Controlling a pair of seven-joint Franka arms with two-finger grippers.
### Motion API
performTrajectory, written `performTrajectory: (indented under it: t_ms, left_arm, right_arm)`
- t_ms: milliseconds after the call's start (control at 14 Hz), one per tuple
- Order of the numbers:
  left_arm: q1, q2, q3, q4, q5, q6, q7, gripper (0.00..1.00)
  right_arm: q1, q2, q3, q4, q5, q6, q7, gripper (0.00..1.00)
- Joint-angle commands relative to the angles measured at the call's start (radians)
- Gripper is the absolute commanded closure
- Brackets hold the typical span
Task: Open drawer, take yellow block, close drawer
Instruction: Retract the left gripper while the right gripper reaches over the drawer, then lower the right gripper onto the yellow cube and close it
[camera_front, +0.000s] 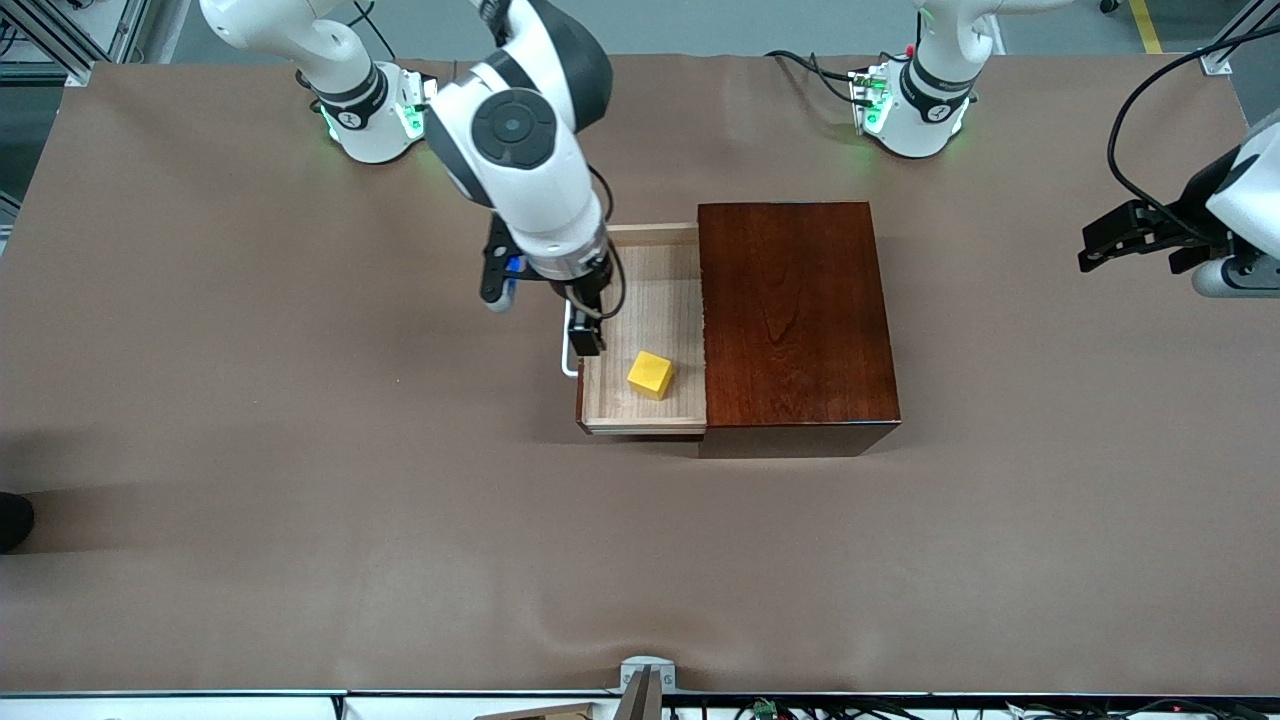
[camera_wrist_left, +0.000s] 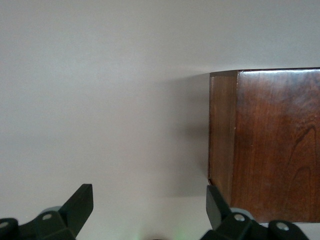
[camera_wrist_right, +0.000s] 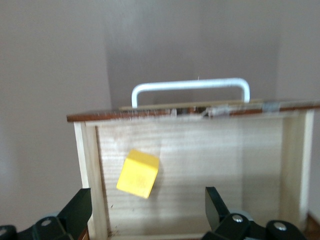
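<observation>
While my right hand (camera_front: 588, 335) hangs wide open and empty over the pulled-out drawer (camera_front: 645, 400), just inside its white handle (camera_wrist_right: 190, 87), the yellow block (camera_front: 651, 375) lies on the drawer floor well below my fingers, nearer the front camera. My left hand (camera_front: 1120, 238) waits open above the tabletop (camera_front: 250, 450), well apart from the wooden box (camera_front: 795, 320).

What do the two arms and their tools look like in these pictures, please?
Both arms are glossy white with dark grey joint caps and black bands. Their bases glow green, and black cables trail from the left arm's. The right tool and left tool are black, each with two flat angular fingers. A blue part shows beside the right wrist.
</observation>
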Motion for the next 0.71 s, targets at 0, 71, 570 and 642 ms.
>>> performTrajectory:
  t_ms: [0,71,570,642]
  left_arm:
    - [0.010,-0.019,-0.004,-0.020,-0.005,0.016,0.025,0.00]
    - [0.010,-0.014,-0.004,-0.018,-0.003,0.017,0.025,0.00]
    - [0.019,0.002,-0.004,-0.012,-0.005,0.040,0.021,0.00]
    - [0.019,0.004,-0.005,-0.009,-0.006,0.051,0.021,0.00]
  right_arm:
    - [0.025,0.064,-0.012,0.054,0.016,0.035,0.131,0.00]
    - [0.033,0.085,-0.012,0.074,0.016,0.035,0.168,0.00]
    - [0.049,0.169,-0.012,0.099,0.016,0.081,0.296,0.00]
    - [0.049,0.179,-0.012,0.099,0.016,0.083,0.296,0.00]
